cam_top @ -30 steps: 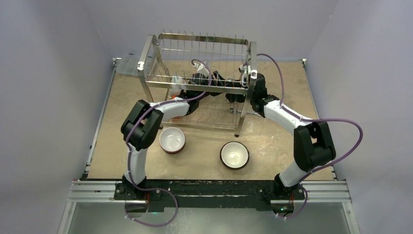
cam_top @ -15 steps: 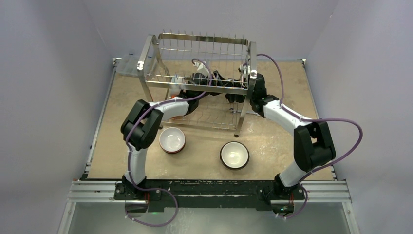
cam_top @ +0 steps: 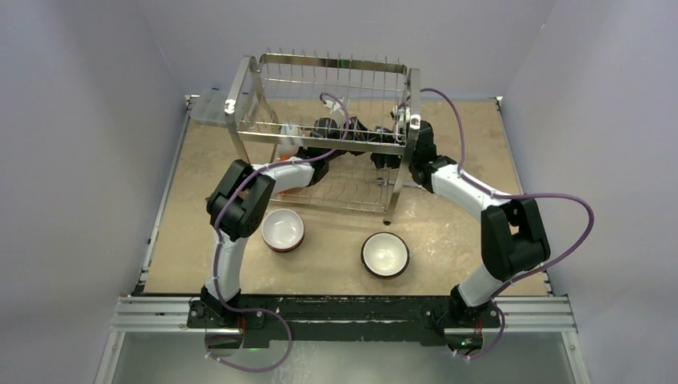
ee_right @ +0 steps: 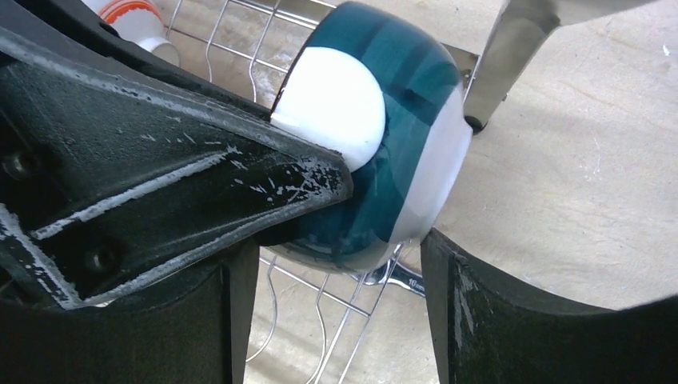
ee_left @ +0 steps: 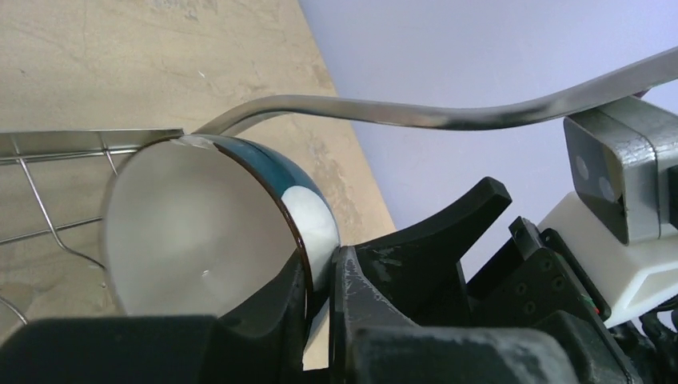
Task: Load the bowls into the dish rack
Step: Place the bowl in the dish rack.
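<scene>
From the top, the dish rack (cam_top: 328,80) stands at the far side of the worktop (cam_top: 496,144). The left arm (cam_top: 240,208) and the right arm (cam_top: 480,200) both reach into it. A reddish bowl (cam_top: 283,230) and a dark bowl (cam_top: 385,254) sit near the front edge, not loaded yet.

In the left wrist view, the left gripper (ee_left: 320,276) pinches the rim of a teal and white bowl (ee_left: 200,224). One finger is inside and one is outside. The bowl is tipped on its side, over the rack's wires, so it can stand there.

In the right wrist view, the right gripper (ee_right: 340,248) has one wide finger on each side of that bowl and seems to hold it. I think both grip it so it cannot drop.
</scene>
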`<control>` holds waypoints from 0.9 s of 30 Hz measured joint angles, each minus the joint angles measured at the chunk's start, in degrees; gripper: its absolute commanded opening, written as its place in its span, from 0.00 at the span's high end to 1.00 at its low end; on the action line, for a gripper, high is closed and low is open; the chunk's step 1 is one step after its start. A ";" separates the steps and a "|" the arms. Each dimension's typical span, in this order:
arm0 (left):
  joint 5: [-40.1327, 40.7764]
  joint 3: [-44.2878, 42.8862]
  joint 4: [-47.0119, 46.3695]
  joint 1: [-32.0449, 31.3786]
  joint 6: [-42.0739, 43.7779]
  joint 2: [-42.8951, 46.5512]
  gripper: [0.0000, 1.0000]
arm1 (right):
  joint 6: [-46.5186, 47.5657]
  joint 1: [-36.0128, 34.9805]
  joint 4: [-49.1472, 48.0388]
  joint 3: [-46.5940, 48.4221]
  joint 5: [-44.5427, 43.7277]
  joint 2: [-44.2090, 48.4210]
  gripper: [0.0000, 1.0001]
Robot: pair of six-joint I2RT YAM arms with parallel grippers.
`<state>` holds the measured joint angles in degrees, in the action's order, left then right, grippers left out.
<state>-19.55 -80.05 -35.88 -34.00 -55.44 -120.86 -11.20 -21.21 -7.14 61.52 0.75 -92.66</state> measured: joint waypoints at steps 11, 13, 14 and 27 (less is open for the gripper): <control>-1.38 1.09 -5.49 -0.42 -4.04 -1.70 1.00 | 0.76 -1.09 1.92 -0.57 -5.70 1.40 0.35; -2.12 1.90 -7.82 -0.39 -5.84 -1.70 1.00 | 0.52 -0.87 2.08 -1.44 -6.19 2.95 0.32; -2.38 2.23 -9.07 -0.39 -6.71 -1.70 1.00 | 0.39 -0.76 2.10 -1.84 -6.19 3.65 0.31; -9.99 3.45 -18.64 0.20 -11.50 -2.56 1.00 | -4.26 1.86 -1.18 -6.84 -1.88 11.04 0.21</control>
<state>-29.54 -76.60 -54.52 -33.80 -66.94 -123.42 -15.46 -19.35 -8.32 54.68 -1.13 -81.62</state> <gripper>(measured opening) 0.036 0.792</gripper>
